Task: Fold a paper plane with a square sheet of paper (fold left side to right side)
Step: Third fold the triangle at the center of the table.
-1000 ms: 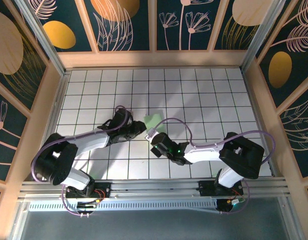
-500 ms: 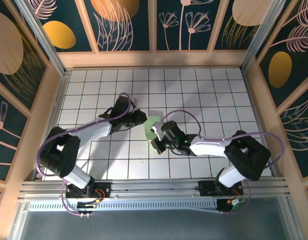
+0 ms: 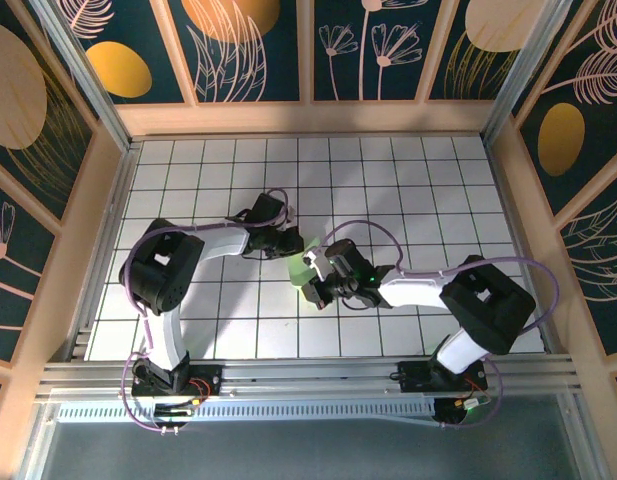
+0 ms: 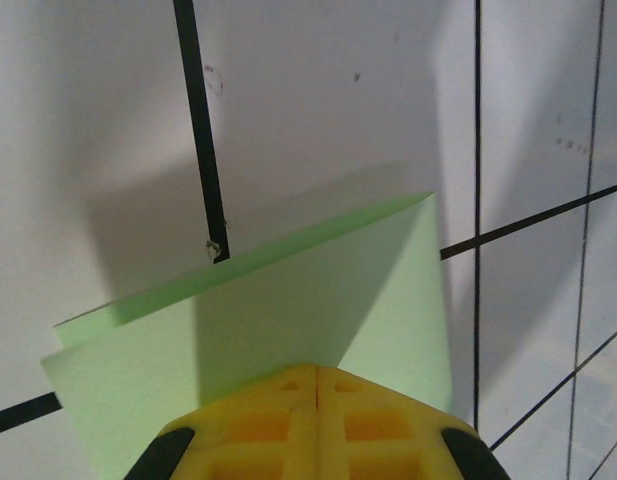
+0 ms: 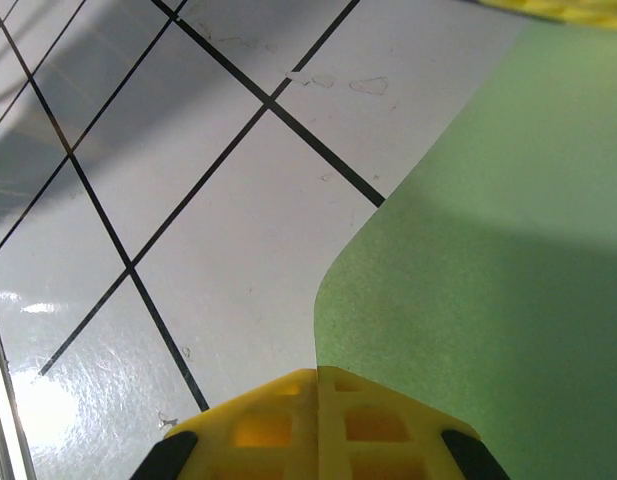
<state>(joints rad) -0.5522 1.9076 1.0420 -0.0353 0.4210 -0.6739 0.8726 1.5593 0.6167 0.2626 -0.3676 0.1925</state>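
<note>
As I look down from overhead, the square sheet of paper (image 3: 298, 264) shows as a small pale green patch near the middle of the frame, over the white gridded table (image 3: 408, 180). The left hand (image 3: 290, 243) comes in from the left and ends at the sheet's upper edge. The right hand (image 3: 311, 280) comes in from the right and ends at its lower right side, so the two sit just beside each other with the paper between them.

From the left wrist camera the paper is doubled over. An upper layer fills much of the lower half of the frame, and a thin strip of the lower layer peeks out along its upper left edge. A soft shadow (image 4: 148, 230) falls on the table beyond it. The yellow fingers (image 4: 253, 430) are pressed together at bottom centre with their tips at the top layer; I cannot tell whether any paper is caught between them.

From the right wrist camera the green sheet covers the right side of the frame. Its edge curves down into the seam of that hand's yellow fingertips (image 5: 378, 420), which are together and clamped on it. Black grid lines (image 5: 128, 260) cross the table at upper left.
</note>
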